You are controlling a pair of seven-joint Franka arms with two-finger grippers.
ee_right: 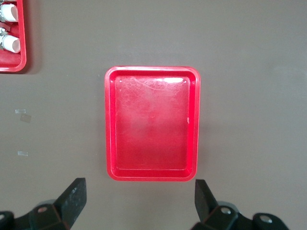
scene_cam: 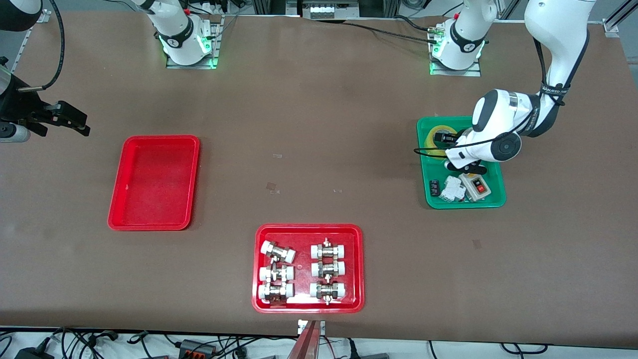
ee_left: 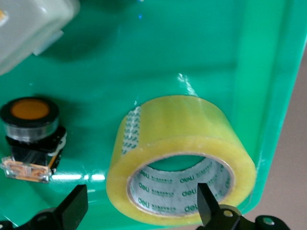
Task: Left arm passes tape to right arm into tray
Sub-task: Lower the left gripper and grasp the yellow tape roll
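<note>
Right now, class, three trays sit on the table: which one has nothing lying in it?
The plain red tray toward the right arm's end. The green tray holds tape and switches; the other red tray holds white-capped fittings.

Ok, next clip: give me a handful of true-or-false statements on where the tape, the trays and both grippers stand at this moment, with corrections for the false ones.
1. The tape lies in the green tray. True.
2. The left gripper has its jaws shut on the tape. False: the jaws are open, with one finger inside the roll's core and one outside.
3. The plain red tray holds nothing. True.
4. The right gripper carries the tape. False: its jaws are open and empty, near the plain red tray.
5. The tray with fittings lies nearer the front camera than the plain red tray. True.
</note>
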